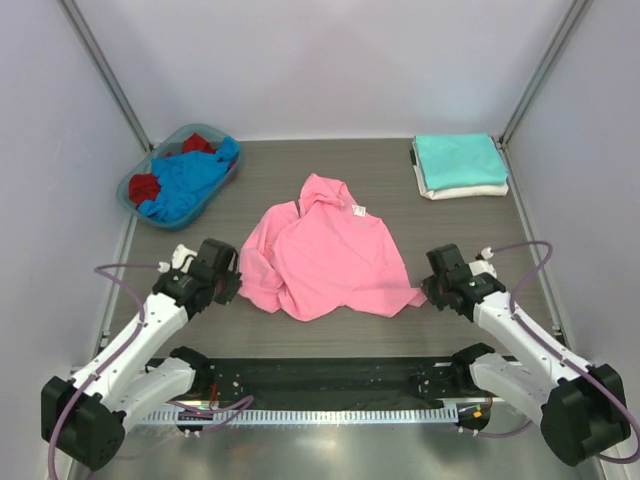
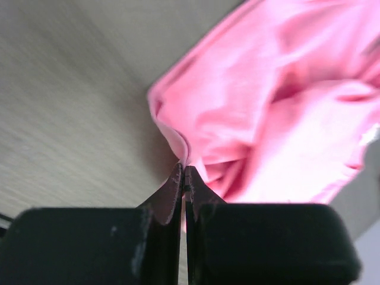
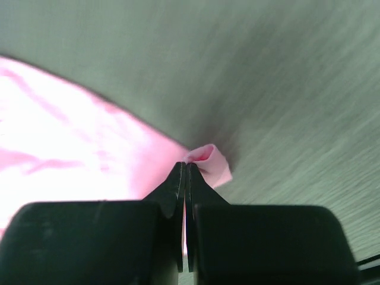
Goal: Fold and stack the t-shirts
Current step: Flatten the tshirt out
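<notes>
Gripping the bright pink t-shirt mid-table from both sides: left gripper clamped on its near-left edge, right gripper clamped on the near-right corner. Shirt lies btwn them, collar twd far side, long axis left-right.

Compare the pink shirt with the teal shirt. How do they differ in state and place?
The pink shirt lies crumpled and unfolded, directly on the table; the teal shirt is neatly folded, atop a folded white shirt. The pink shirt is central; the teal shirt sits at the far right corner. The left gripper and right gripper pinch the pink shirt's edges; nothing touches the teal shirt. Both are plain, single-coloured cloth.
</notes>
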